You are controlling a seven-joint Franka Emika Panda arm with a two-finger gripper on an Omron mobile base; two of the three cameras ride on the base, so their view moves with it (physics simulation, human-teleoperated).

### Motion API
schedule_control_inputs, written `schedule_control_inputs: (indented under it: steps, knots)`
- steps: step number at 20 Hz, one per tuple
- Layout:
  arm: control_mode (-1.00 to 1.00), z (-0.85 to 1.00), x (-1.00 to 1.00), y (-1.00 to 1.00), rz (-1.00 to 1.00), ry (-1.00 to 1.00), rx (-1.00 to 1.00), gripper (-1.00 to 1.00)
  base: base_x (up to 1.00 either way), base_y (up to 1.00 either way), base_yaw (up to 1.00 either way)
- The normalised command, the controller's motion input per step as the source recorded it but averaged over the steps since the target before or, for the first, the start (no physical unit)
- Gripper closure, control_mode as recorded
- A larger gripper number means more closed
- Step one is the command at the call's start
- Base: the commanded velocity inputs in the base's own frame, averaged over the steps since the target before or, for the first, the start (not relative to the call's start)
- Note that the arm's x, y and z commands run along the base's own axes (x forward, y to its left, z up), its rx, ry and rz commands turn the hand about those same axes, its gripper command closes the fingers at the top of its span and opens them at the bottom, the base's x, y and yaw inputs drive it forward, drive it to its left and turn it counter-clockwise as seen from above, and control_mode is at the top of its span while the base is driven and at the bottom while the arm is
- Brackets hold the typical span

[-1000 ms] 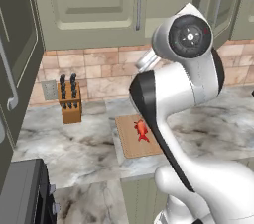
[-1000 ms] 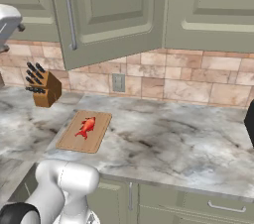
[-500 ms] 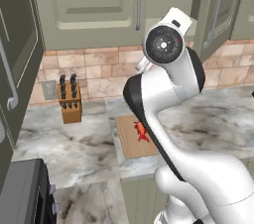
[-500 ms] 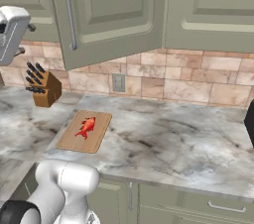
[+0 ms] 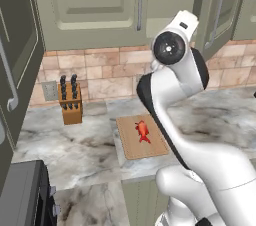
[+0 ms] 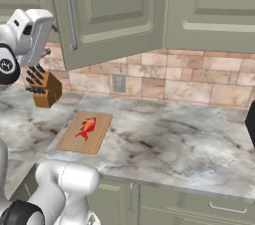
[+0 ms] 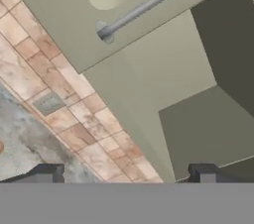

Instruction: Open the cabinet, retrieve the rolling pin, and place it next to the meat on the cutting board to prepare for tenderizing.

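Marble counter [image 6: 164, 144] runs across the lower half of the right base view, grey-veined, brick backsplash [image 6: 169, 82] behind it with an outlet [image 6: 118, 83]. Cutting board [image 6: 84, 132] lies flat at centre-left near the counter's front edge, meat [image 6: 86, 127] on its middle, bare wood all round it. Knife block [image 6: 46, 87] stands well apart at left against the wall. Cabinet [image 5: 90, 7] fills the top of the left base view, right door [image 6: 107, 12] swung out over the counter. Gripper [image 7: 124, 176] at the hand view's bottom, tips spread wide, nothing between, facing the cabinet's open interior by the door handle [image 7: 149, 5]. Rolling pin not visible. Counter right of the board open.
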Motion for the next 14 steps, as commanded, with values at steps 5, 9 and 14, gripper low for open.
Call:
schedule_control_inputs:
  steps: [5, 9, 14]
  knots:
    - [-1.00, 0.00, 0.80, -0.21, -0.10, 0.05, -0.04, -1.00, 0.00, 0.00, 0.00]
    - [-1.00, -0.07, 0.33, -0.16, -0.09, 0.01, -0.04, -1.00, 0.00, 0.00, 0.00]
    - [-1.00, -0.13, -0.07, -0.29, -0.11, 0.00, -0.02, -1.00, 0.00, 0.00, 0.00]
